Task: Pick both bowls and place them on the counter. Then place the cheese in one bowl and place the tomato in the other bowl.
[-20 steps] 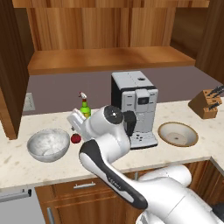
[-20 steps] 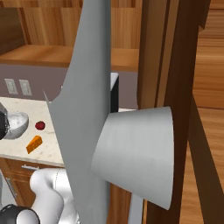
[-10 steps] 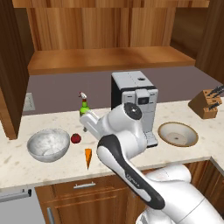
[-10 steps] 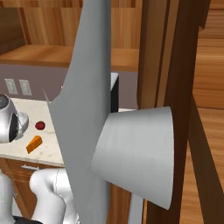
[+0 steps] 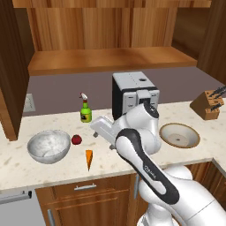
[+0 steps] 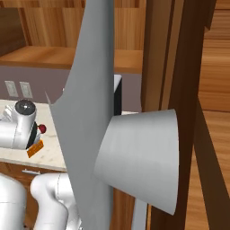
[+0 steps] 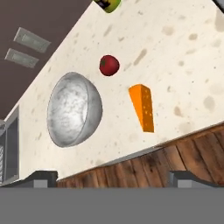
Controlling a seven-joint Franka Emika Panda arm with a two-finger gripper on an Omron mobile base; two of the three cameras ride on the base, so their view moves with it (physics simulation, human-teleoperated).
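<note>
Marbled rounded bowl (image 5: 48,146), orange cheese wedge (image 5: 88,158), round tomato (image 5: 76,140), jaws spread, empty

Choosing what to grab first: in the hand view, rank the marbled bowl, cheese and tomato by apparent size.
1. Marbled bowl, clearly largest.
2. Cheese, a long wedge.
3. Tomato, smallest.
All lie on the counter at similar distance.
</note>
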